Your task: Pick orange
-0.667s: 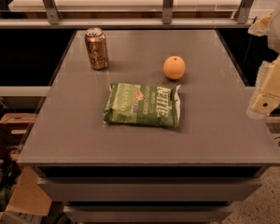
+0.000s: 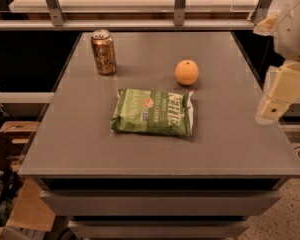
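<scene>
The gripper [image 2: 274,102] is hanging at the right edge of the frame, over the right rim of the bench [image 2: 230,139] and well apart from everything on it. Whether it is open or closed cannot be told from this view.

The orange [image 2: 186,72] is sitting on the bench, right of centre in the upper half of the frame, touching nothing. Nothing is lying on the bare surface between it and the gripper.

A green chip bag [image 2: 152,112] is lying flat just below the orange, near it but apart. A gold-brown drink can [image 2: 104,52] is standing upright at upper left, well apart from the orange.

A cardboard box [image 2: 22,211] is sitting on the floor at lower left; its contents are not discernible.

The bag's white lettering appears to be reading "KETTLE"; the can's label is not legible.
</scene>
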`<state>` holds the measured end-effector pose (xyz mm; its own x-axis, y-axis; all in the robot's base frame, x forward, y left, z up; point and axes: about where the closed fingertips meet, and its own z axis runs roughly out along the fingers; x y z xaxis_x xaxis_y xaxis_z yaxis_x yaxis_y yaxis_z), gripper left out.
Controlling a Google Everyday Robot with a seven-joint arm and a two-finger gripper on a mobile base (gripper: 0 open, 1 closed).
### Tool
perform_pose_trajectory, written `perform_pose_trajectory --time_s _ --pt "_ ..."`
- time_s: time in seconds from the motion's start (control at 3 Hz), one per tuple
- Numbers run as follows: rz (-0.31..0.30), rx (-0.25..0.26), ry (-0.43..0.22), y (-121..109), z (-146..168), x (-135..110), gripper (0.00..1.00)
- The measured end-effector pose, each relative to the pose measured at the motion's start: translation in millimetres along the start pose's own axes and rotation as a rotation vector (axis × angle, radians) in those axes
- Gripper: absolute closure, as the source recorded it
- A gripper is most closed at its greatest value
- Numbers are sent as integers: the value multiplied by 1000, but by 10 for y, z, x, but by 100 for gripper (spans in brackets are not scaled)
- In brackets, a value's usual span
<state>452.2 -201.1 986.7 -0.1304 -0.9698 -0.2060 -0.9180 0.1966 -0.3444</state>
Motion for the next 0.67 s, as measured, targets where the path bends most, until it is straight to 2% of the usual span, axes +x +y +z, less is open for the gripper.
perform_pose_trajectory --time_s 0.33,0.67 --pt "-147 10 -44 -188 255 -202 0" --pt "-316 -15 -117 -372 523 -377 0"
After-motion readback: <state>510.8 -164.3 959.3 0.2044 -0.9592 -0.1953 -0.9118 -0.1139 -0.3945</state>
